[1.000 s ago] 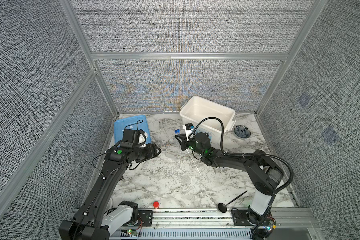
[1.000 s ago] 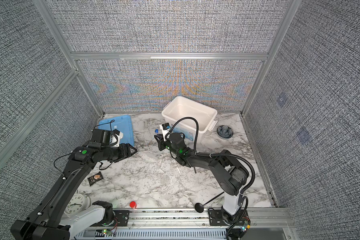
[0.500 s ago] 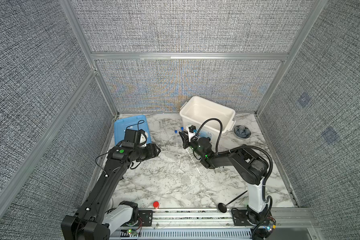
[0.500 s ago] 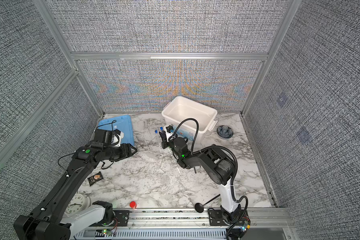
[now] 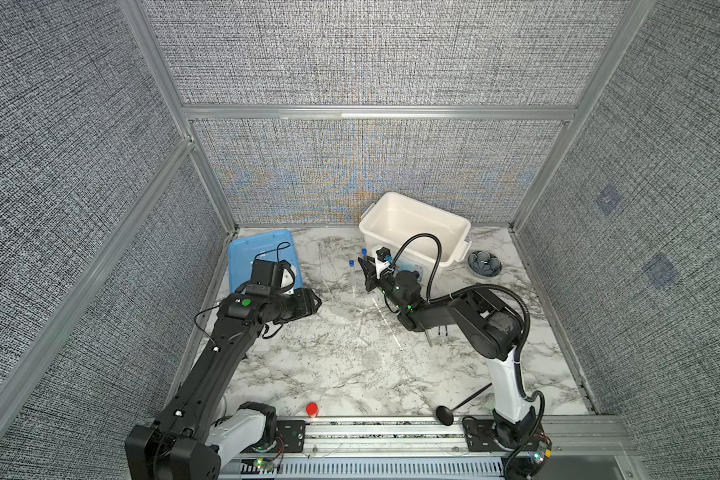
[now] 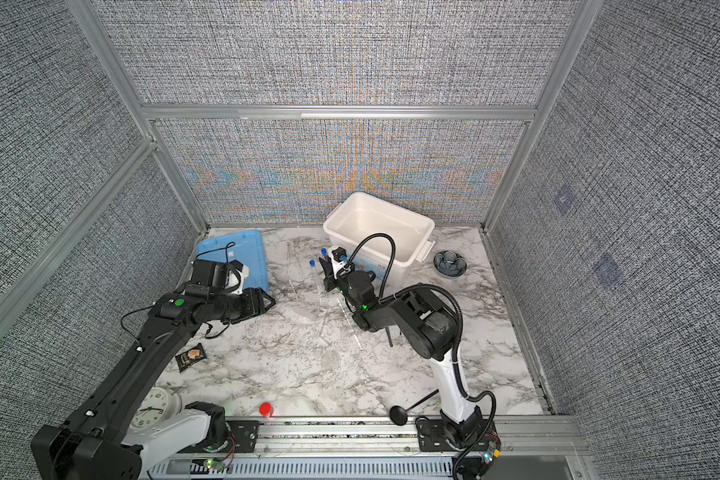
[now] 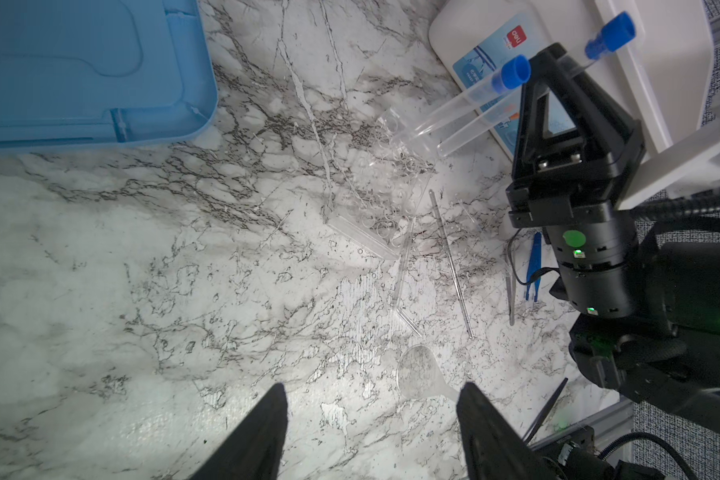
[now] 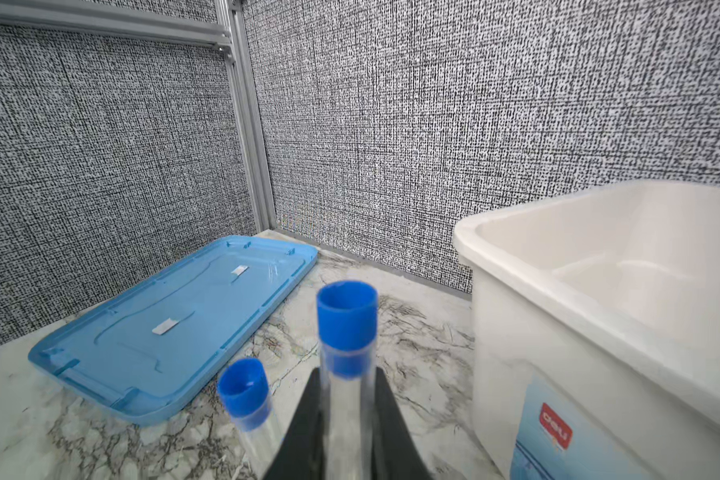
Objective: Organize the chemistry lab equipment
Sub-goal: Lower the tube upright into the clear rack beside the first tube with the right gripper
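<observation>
Presently | tubes (image 7: 474, 95): two (blue-capped) | right end effector (image 8: 346, 424): clamping one tube (image 8: 346, 332); left end effector (image 7: 373, 390): spread, empty

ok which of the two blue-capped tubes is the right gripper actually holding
The tube nearer the white bin, clamped between the fingers of the right gripper; the other tube sits beside them, ungripped.

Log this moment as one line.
left gripper: open, empty, above table | right gripper: shut on tube, upright, beside white bin | second tube: upright nearby, not held | tweezers: on table
</observation>
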### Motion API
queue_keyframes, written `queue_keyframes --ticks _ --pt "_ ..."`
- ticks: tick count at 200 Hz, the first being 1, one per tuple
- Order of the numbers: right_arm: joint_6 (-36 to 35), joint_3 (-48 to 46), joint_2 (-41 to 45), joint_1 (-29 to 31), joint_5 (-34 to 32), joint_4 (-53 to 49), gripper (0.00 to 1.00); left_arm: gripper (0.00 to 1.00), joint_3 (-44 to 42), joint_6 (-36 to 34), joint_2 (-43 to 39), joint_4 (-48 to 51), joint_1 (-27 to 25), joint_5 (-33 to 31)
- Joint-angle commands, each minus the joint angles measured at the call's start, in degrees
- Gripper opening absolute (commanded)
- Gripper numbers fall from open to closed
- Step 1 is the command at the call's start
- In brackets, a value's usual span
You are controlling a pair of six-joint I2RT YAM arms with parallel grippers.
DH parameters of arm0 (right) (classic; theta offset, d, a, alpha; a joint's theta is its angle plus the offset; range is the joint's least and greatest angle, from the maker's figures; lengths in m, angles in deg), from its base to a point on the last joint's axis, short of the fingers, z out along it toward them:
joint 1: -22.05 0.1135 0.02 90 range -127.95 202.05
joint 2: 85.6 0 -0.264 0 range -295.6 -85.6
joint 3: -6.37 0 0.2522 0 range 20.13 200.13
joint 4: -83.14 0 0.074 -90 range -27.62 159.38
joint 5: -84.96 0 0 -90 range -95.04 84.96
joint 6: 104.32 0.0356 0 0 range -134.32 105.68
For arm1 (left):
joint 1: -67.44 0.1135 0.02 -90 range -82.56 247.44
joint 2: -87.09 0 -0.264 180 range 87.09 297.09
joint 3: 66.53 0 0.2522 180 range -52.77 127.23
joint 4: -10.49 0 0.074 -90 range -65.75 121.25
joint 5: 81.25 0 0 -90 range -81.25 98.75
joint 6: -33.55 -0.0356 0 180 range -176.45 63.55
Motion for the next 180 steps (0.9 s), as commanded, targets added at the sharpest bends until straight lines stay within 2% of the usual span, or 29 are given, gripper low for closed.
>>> queue_keyframes --ticks 1,108,180 --pt "-0.63 0.64 -1.1 0.04 0.3 2.1 0.15 0.67 0.42 -1.38 0.56 -1.49 0.04 -0.32" --pt "-1.31 -0.12 -1.96 -0.74 0.42 4.03 0.15 0.67 1.97 -1.51 3.41 -1.47 0.06 0.82" --pt "-0.99 -1.3 -1.94 -0.48 -0.62 5.85 0.21 0.66 1.69 -1.64 2.79 -1.47 0.07 0.55"
